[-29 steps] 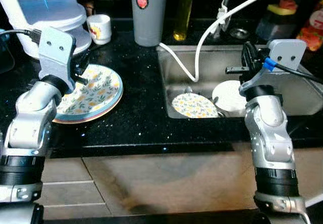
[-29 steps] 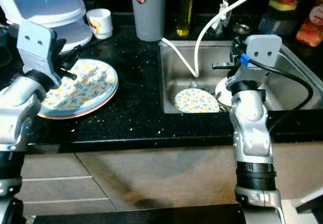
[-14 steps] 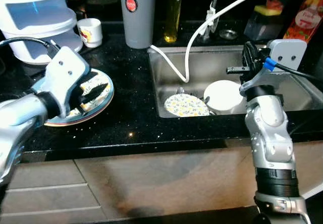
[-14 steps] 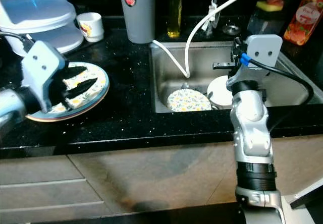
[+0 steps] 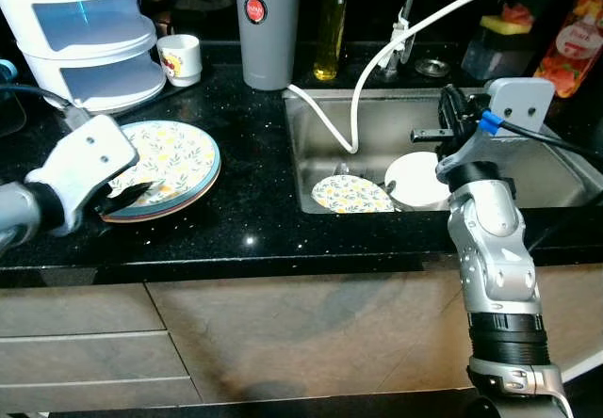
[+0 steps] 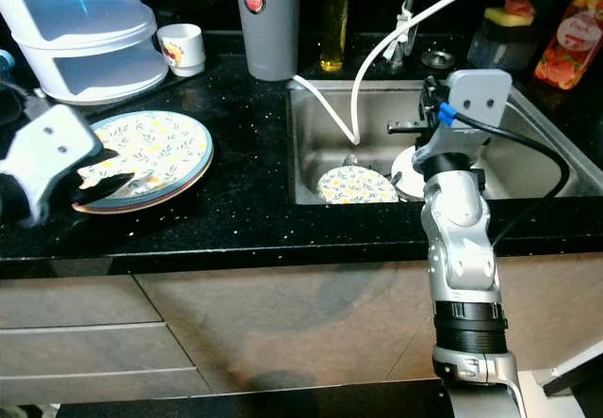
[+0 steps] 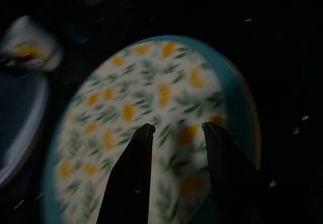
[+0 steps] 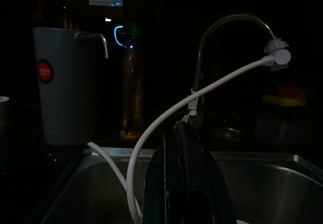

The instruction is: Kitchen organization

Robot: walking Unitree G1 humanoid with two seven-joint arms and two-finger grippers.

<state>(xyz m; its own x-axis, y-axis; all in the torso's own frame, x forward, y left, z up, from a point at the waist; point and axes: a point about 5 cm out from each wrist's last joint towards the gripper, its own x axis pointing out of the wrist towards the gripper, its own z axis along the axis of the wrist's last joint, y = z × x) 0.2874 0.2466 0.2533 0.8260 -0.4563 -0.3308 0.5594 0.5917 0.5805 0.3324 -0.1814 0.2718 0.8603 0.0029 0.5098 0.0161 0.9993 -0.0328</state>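
A stack of floral plates (image 5: 170, 159) is seen on the black counter (image 5: 254, 201), at nine o'clock from the sink (image 5: 377, 121). The left gripper (image 7: 174, 130) is held over the stack's near rim, its jaws parted and empty. The right gripper (image 8: 176, 133) is raised above the sink, jaws pressed together, with a floral plate (image 5: 351, 195) and a white bowl (image 5: 417, 179) below.

Left arm cut off by frame edge. White round bowl (image 5: 417, 179) in steel sink partly hidden behind right arm. Floral-patterned plate (image 7: 151, 118) blurred in left wrist view.
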